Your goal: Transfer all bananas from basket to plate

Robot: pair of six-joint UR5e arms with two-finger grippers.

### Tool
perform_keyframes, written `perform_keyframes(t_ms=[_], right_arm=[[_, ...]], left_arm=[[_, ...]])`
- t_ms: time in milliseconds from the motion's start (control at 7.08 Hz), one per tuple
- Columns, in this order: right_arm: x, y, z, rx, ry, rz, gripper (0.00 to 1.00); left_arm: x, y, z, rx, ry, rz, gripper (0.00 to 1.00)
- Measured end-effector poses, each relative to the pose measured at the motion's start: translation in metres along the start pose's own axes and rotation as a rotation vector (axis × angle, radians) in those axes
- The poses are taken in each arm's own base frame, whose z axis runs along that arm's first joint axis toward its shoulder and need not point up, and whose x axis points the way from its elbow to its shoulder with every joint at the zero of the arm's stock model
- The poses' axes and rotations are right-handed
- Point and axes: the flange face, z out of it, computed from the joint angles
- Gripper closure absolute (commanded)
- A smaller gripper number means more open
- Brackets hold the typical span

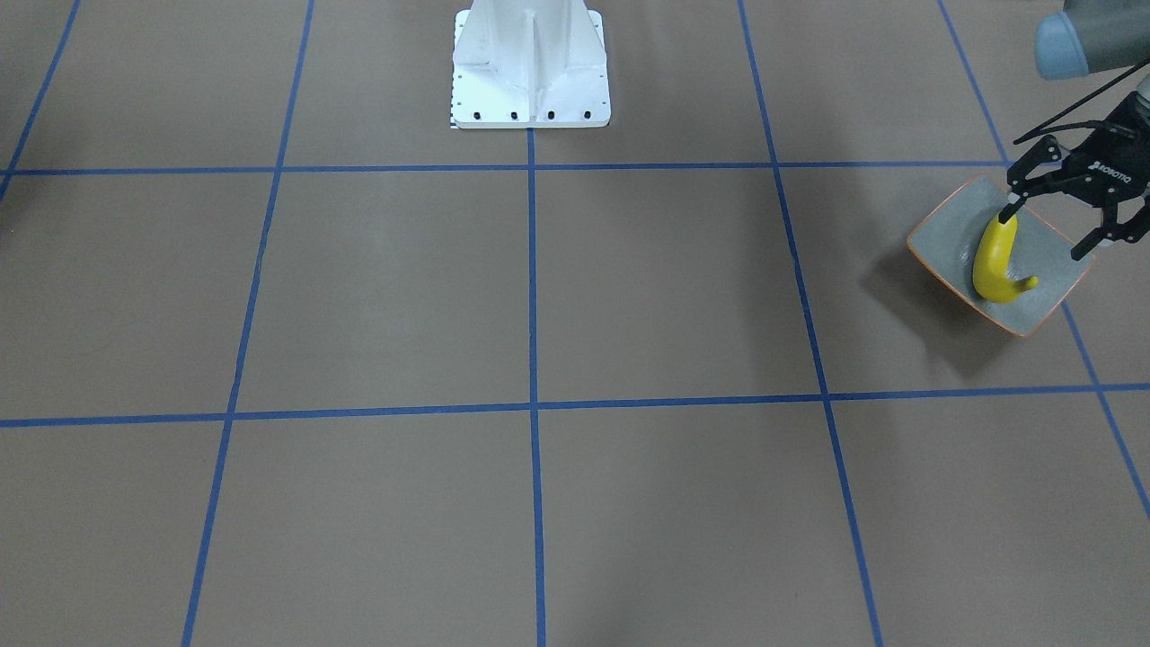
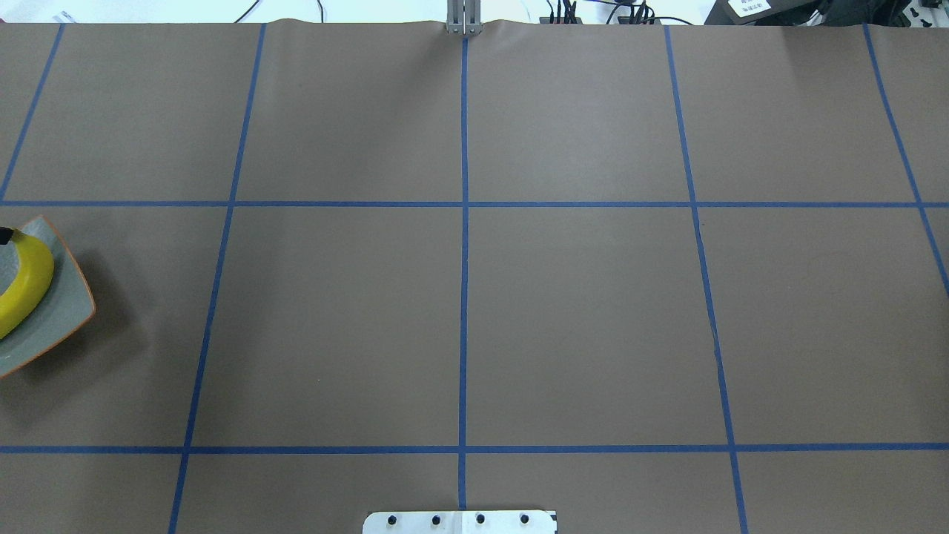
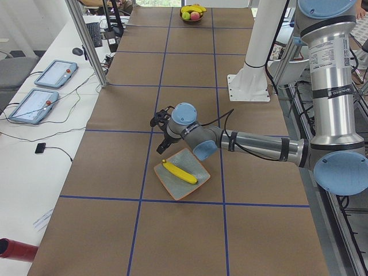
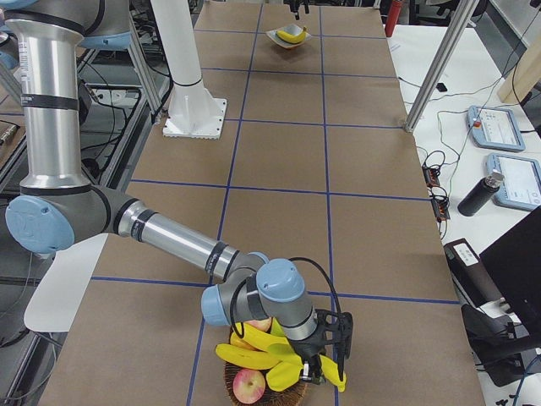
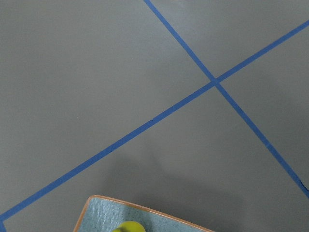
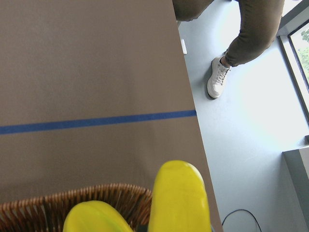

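Observation:
One yellow banana [image 1: 995, 261] lies on the grey plate [image 1: 952, 243] with the orange rim. My left gripper [image 1: 1047, 234] is open well above the plate. The plate [image 2: 63, 311] and banana [image 2: 26, 285] sit at the left edge of the overhead view. The left wrist view shows the plate's rim [image 5: 145, 212]. Several bananas [image 4: 258, 345] lie in the wicker basket [image 4: 226, 378], and my right gripper [image 4: 328, 359] is above them, partly closed on a banana. Two bananas [image 6: 178, 198] fill the right wrist view above the basket rim [image 6: 72, 200].
Apples [image 4: 249, 385] share the basket. The basket stands by the table's edge [image 6: 193, 125], with a person's leg [image 6: 219, 77] on the floor beyond. The white robot base [image 1: 530, 63] stands at the table's middle. Tablets [image 3: 54, 72] lie on a side desk.

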Motion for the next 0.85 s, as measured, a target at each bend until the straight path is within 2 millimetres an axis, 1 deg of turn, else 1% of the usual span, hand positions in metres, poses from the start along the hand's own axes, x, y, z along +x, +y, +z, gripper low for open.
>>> perform_keyframes(t_ms=[141,283,424,565,706,848], right_arm=[[-0.039,-0.021,-0.020,0.050,-0.039,0.035,1.00],[-0.098,-0.040,-0.045,0.097,-0.101,0.095,1.00],[-0.162,-0.055,-0.070,0.132,-0.178,0.163,1.00],[-0.221,-0.066,-0.092,0.151,-0.252,0.210,1.00],[-0.281,-0.072,-0.109,0.164,-0.318,0.245,1.00],[-0.345,-0.073,-0.123,0.180,-0.374,0.272,1.00]], left_arm=[[0.003,-0.011,-0.001,0.014,0.004,-0.016,0.00],[0.009,-0.028,-0.002,0.036,0.012,-0.048,0.00],[0.016,-0.048,-0.005,0.063,0.023,-0.096,0.00],[0.027,-0.072,-0.007,0.089,0.048,-0.150,0.00],[0.044,-0.099,-0.008,0.110,0.091,-0.207,0.00],[0.069,-0.127,-0.009,0.127,0.143,-0.263,0.00]])
